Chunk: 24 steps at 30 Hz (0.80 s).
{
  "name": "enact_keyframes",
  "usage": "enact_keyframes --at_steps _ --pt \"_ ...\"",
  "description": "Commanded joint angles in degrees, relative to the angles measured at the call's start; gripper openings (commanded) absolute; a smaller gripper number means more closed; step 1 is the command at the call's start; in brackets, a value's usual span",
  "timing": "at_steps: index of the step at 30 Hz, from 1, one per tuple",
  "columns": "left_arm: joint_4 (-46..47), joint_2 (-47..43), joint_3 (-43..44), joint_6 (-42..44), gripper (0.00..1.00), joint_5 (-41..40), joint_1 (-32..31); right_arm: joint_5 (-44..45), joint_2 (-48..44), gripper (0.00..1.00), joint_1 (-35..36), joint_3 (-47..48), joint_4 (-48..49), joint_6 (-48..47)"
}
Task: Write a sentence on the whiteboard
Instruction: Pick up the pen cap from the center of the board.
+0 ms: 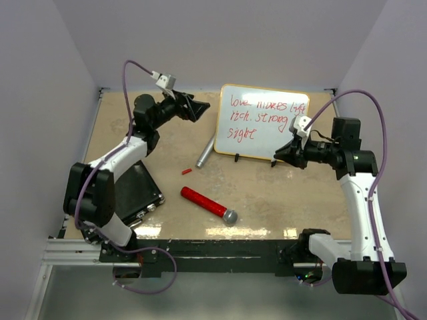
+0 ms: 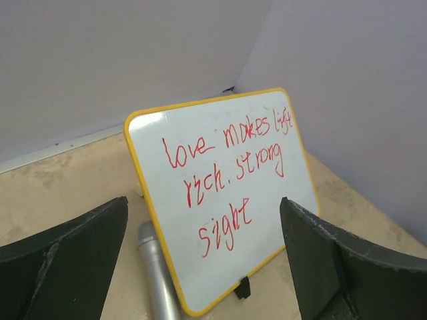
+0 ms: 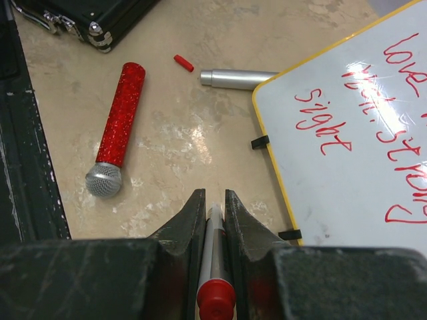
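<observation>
The marker (image 3: 216, 297) is gripped by the right hand (image 3: 213, 195); the left hand (image 1: 192, 108) is spread empty. The whiteboard (image 1: 280, 143) looks light, tippy: best steadied by its edge.

arms (image 1: 360, 200): white links, black joints | cables (image 1: 385, 153): purple | end effectors (image 1: 197, 109): black

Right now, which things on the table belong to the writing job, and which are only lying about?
For the job: whiteboard; sentence in red on it; marker gripped by the right fingers.
Lying about: red microphone; silver tube beside the board; small red piece; black case.
</observation>
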Motion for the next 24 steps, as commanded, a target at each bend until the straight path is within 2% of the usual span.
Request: enact_keyframes --at_steps 1,3,5,6,12,17,20,24 --pt "-25.3 -8.3 -1.0 16.8 1.00 -8.6 -2.8 -2.7 -1.0 0.00 -0.2 -2.1 4.3 1.8" --pt "-35.2 -11.7 -1.3 19.1 1.00 -8.5 -2.9 -3.5 -1.1 0.00 -0.2 -3.8 6.0 2.3" --pt "-39.8 -15.1 -2.5 22.2 1.00 -9.0 -2.9 -3.8 -1.3 0.00 -0.2 -5.2 7.3 2.6" --pt "-45.3 -16.2 -2.7 23.0 1.00 -9.0 -3.0 -4.2 -1.3 0.00 -0.2 -5.6 8.2 2.8" --pt "-59.9 -20.7 -2.6 27.7 1.00 -13.2 -4.6 -5.8 -1.4 0.00 -0.2 -8.6 11.0 2.5" --pt "-63.8 -20.9 -5.3 33.9 1.00 -15.2 -6.1 -6.6 -0.8 0.00 -0.2 -9.4 11.1 1.4" --pt "-65.3 -18.7 -5.8 35.7 0.98 -18.7 -10.2 -6.3 -1.1 0.00 -0.2 -10.2 10.8 0.9" --pt "-69.4 -13.3 -4.6 37.3 0.79 -23.5 -14.3 -6.0 -1.0 0.00 -0.2 -10.6 10.2 0.2"
